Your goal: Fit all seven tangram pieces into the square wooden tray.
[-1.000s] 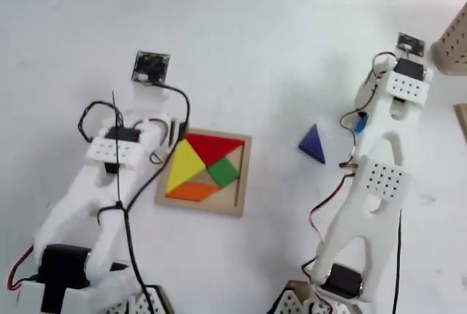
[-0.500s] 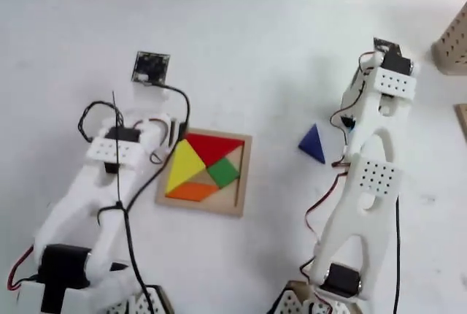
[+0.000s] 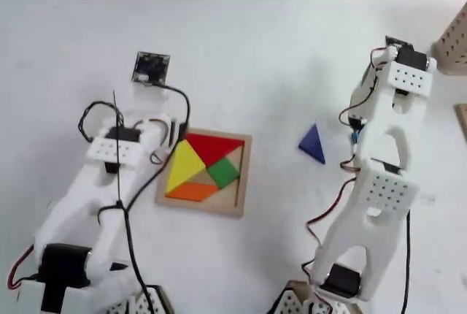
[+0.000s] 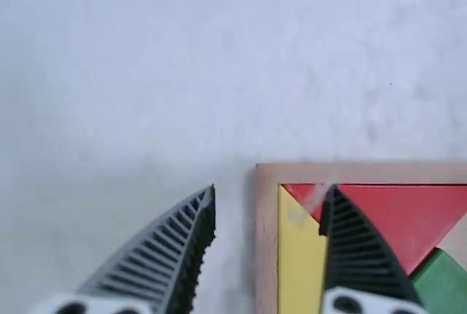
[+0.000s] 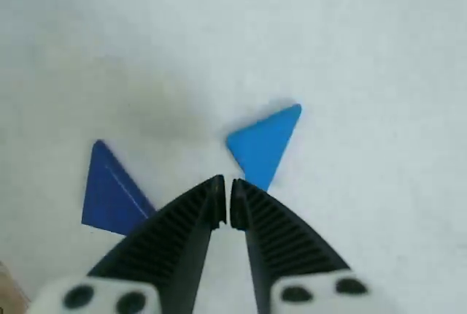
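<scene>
The square wooden tray [image 3: 244, 175] lies mid-table holding red [image 3: 214, 147], yellow [image 3: 183, 166], green [image 3: 222, 173] and orange [image 3: 192, 191] pieces. A dark blue triangle [image 3: 312, 143] lies on the table to its right. In the right wrist view a light blue triangle [image 5: 263, 142] lies just past my right gripper [image 5: 228, 198], which is shut on nothing, with the dark blue triangle [image 5: 109, 193] off to one side. My left gripper [image 4: 270, 191] is open astride the tray's corner [image 4: 266, 204]: one finger [image 4: 354, 255] over the yellow and red pieces, the other [image 4: 171, 259] outside.
A small black square board [image 3: 151, 68] lies beyond the left arm, with its cable running toward the tray. A pale pegged block [image 3: 454, 44] stands at the right edge. The white table [image 3: 277, 51] is bare beyond the tray.
The right arm's wrist swung left, then back to the right, over the blue pieces. The left arm and the tray have not moved.
</scene>
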Available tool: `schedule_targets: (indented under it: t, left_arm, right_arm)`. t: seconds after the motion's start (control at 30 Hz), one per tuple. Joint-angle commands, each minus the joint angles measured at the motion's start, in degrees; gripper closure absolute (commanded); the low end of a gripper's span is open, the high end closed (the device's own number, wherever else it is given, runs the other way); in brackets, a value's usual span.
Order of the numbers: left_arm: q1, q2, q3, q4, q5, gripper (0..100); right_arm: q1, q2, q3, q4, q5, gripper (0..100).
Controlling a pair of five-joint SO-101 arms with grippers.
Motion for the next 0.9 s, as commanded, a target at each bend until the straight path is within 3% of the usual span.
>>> schedule_targets:
  t: [0.0, 0.3, 0.37, 0.53, 0.87]
  left_arm:
    - [-0.1, -0.2, -2.9, 0.1, -0.4, 76]
    - [-0.1, -0.3, -2.9, 0.4, -0.4, 76]
    - [-0.1, -0.3, -2.9, 0.4, -0.4, 76]
    - [-0.1, -0.3, -2.9, 0.4, -0.4, 76]
    - [-0.1, -0.4, -2.9, 0.4, -0.4, 76]
  right_arm:
    - [1.4, -8.1, 7.7, -4.5, -2.2, 98.1]
    - [1.2, -19.0, 31.6, -23.2, -7.7, 97.6]
    - [1.4, -19.7, 33.8, -26.2, -10.4, 93.3]
    - [1.3, -19.5, 35.3, -27.4, -14.3, 78.9]
    - [0.7, -18.5, 34.8, -30.1, -20.9, 77.9]
